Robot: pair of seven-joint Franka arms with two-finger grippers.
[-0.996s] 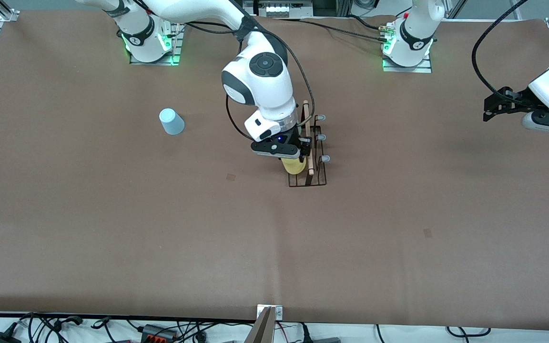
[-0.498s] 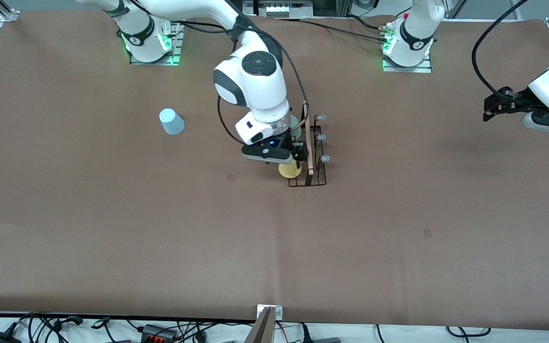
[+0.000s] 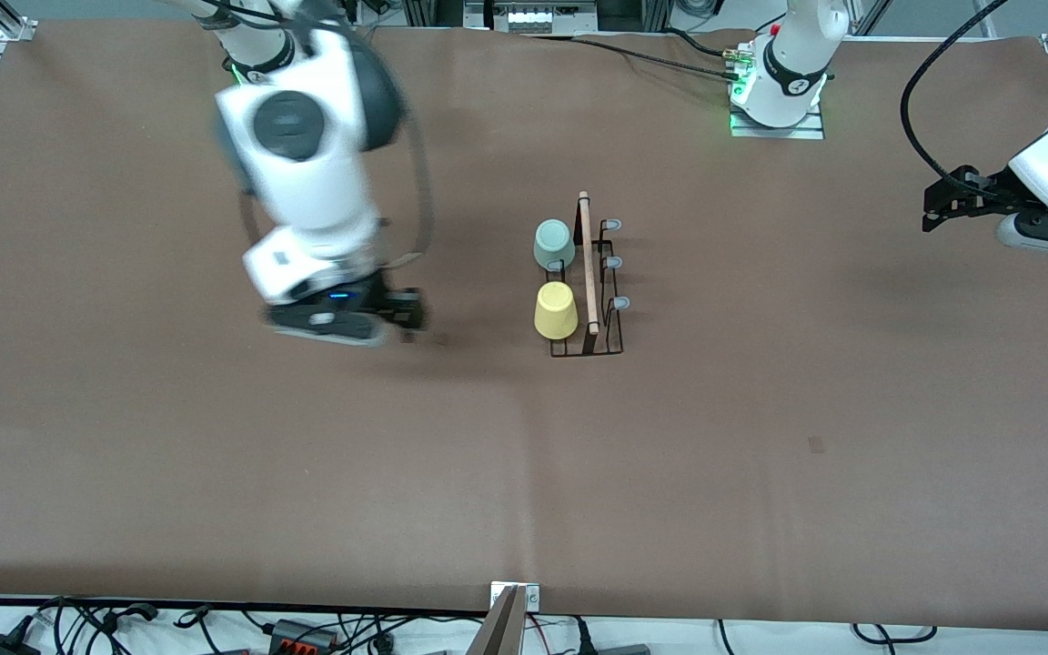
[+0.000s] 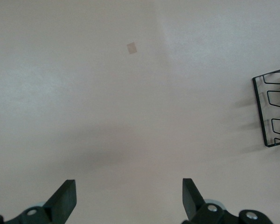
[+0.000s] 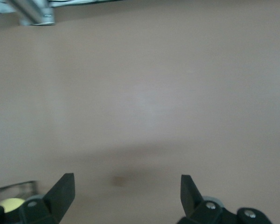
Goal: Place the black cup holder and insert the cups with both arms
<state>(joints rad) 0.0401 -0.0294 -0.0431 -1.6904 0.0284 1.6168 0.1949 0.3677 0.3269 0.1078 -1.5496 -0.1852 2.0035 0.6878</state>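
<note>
On the counter, the black cup holder carries the mint cup and yellow cup, while the right pincer, spread wide and empty over bare counter, risks toppling the unseen blue cup if it descends off-centre; the left pincer, also wide and empty, waits.

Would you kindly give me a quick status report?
Right pincer open, empty, over bare table. Left pincer open, waiting. Yellow cup, mint cup on black cup holder.
</note>
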